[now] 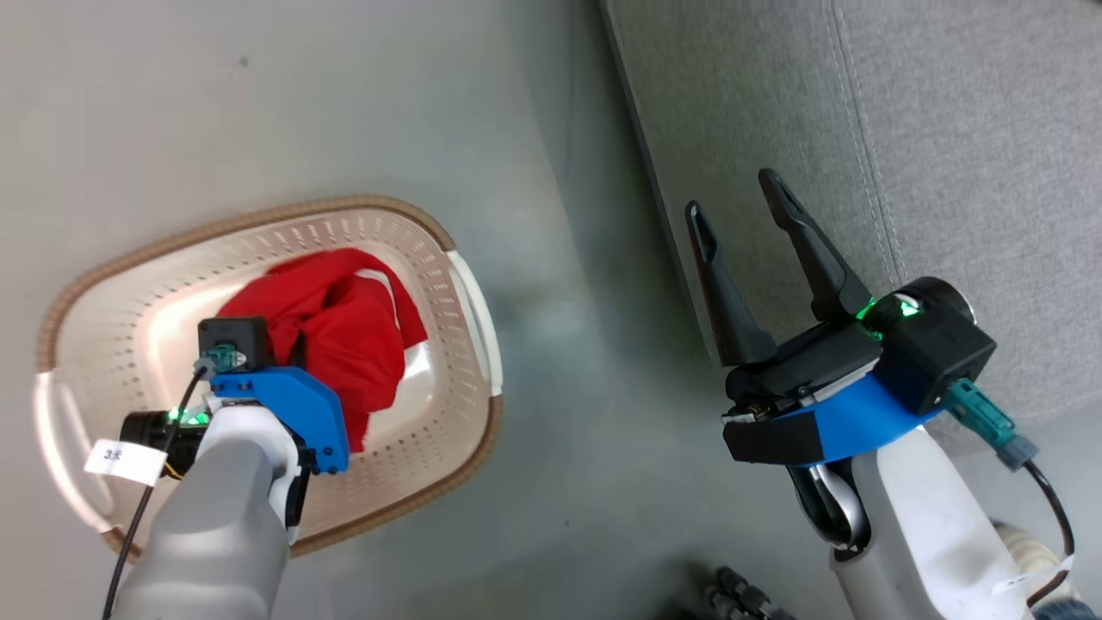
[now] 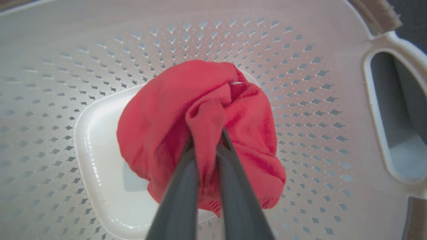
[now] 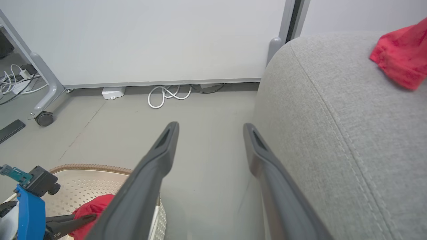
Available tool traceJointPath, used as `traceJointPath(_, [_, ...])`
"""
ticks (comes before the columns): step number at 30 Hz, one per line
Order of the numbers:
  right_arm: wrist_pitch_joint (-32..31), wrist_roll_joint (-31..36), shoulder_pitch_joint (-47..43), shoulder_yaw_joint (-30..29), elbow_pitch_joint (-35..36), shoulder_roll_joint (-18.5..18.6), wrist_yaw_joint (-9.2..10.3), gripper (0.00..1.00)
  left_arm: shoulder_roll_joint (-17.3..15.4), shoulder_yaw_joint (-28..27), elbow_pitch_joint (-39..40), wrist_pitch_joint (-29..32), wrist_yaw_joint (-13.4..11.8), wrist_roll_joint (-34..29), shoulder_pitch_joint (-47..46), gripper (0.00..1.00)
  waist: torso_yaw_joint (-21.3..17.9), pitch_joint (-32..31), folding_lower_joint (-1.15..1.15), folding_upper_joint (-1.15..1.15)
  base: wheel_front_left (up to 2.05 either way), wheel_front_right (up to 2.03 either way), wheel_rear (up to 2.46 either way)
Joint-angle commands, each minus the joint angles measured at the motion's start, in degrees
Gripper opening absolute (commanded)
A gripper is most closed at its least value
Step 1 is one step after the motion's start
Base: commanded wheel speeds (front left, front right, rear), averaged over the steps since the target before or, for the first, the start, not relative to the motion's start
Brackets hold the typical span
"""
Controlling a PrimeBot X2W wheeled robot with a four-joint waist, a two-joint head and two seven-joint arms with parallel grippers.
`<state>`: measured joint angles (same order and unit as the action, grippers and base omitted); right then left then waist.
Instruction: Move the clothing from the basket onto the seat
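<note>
The cream perforated basket (image 1: 258, 215) stands on the floor at the left. In it lies a bunched red garment (image 1: 344, 327) with a sliver of white showing. My left gripper (image 2: 206, 136) reaches down into the basket (image 2: 200, 36) and is shut on a fold of that garment (image 2: 160, 120), which hangs in a ball just above the basket floor. My right gripper (image 1: 733, 198) is open and holds nothing, beside the front edge of the grey seat (image 1: 947, 129). A second red garment (image 3: 402, 56) lies on the seat (image 3: 350, 116), beyond my right gripper (image 3: 210, 126).
Bare grey floor (image 1: 585, 344) separates basket and seat. By the white wall there are coiled white cables (image 3: 166, 96) and a wheeled grey frame leg (image 3: 43, 116). A dark object (image 1: 740, 594) sits at the bottom edge by my right arm.
</note>
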<state>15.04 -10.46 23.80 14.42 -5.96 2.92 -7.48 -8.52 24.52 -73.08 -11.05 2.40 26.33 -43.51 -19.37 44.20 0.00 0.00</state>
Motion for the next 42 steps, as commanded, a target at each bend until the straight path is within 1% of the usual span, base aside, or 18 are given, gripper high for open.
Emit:
traceJointPath(1, [0.2, 0.6, -0.5, -0.3, -0.6, 0.0, -0.02, 1.00, 0.4, 0.2, -0.1, -0.2, 0.4, 0.3, 0.7, 0.00, 2.1, -3.2, 0.00, 0.00, 0.00, 0.00, 0.00])
traceJointPath(11, [0.1, 2.9, -3.0, -0.8, -4.3, 0.0, -0.02, 1.00, 3.7, 4.0, -0.1, -2.4, 3.1, -1.2, 6.0, 0.00, 6.6, -14.5, 0.00, 0.00, 0.00, 0.00, 0.00])
traceJointPath(15, [-0.4, 3.3, -4.3, -0.7, -5.2, 0.0, -0.02, 1.00, 4.7, 5.2, 0.7, -3.3, 3.6, -1.2, 8.1, 0.00, 8.2, -18.9, 0.00, 0.00, 0.00, 0.00, 0.00])
traceJointPath(22, [-2.4, 4.1, -7.8, -0.9, -5.4, 0.0, -0.02, 1.00, 5.4, 7.6, 3.6, -4.1, 4.2, -1.8, 11.1, 0.00, 11.4, -26.4, 0.00, 0.00, 0.00, 0.00, 0.00])
traceJointPath(27, [-3.3, 4.2, -9.4, -1.4, -5.0, 0.0, -0.02, 1.00, 5.5, 8.4, 5.8, -4.2, 4.3, -1.7, 12.0, 0.00, 12.6, -28.9, 0.00, 0.00, 0.00, 0.00, 0.00])
traceJointPath(34, [-4.7, 4.2, -12.0, -2.3, -4.4, 0.0, -0.02, 1.00, 5.6, 9.2, 12.1, -4.2, 4.2, -1.5, 13.4, 0.00, 14.2, -32.5, 0.00, 0.00, 0.00, 0.00, 0.00])
traceJointPath(42, [-5.7, 4.0, -14.4, -2.9, -4.0, 0.0, -0.03, 1.00, 5.6, 12.1, 19.0, -4.2, 4.0, -1.9, 12.5, 0.00, 15.7, -36.2, 0.00, 0.00, 0.00, 0.00, 0.00])
